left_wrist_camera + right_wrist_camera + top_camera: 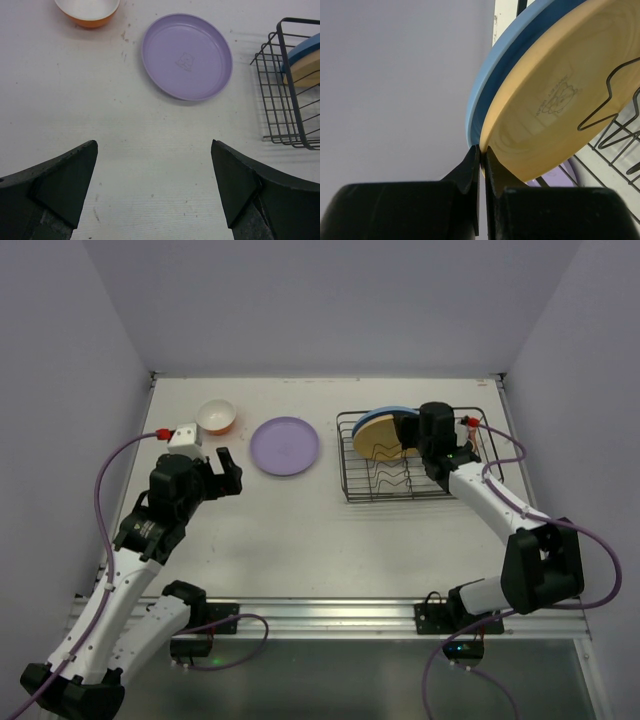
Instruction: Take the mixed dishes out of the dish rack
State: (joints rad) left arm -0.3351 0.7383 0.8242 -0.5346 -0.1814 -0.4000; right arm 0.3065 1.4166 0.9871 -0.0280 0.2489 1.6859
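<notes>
The dish rack [420,490] sits at the right of the table with a tan plate [378,438] and a blue plate [390,410] standing on edge in it. In the right wrist view my right gripper [481,152] is shut on the rim of the tan plate [555,100], one finger slipped between it and the blue plate [500,65]. A lilac plate [285,445] and an orange bowl [216,417] lie on the table to the left. My left gripper [225,472] hovers open near them, nothing between its fingers [75,175].
Grey walls enclose the table on three sides; the rack stands close to the right wall. Rack wires [615,135] run just beneath the tan plate. In the left wrist view the lilac plate [186,56] lies ahead, the bowl [87,11] far left, the rack corner [285,100] right.
</notes>
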